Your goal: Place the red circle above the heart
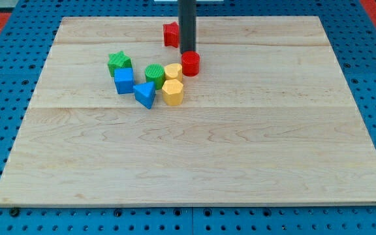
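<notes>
The red circle (190,63) sits near the top edge of the wooden board (240,170), about midway across, and my tip (187,53) touches its top side, just behind it. I have no jaws, only a dark rod, so it holds nothing. The yellow heart (173,72) lies just left of the circle, touching it, and my rod hides part of another red block (170,34) behind, so I cannot tell its shape.

My tip (187,52) — rod upright
</notes>
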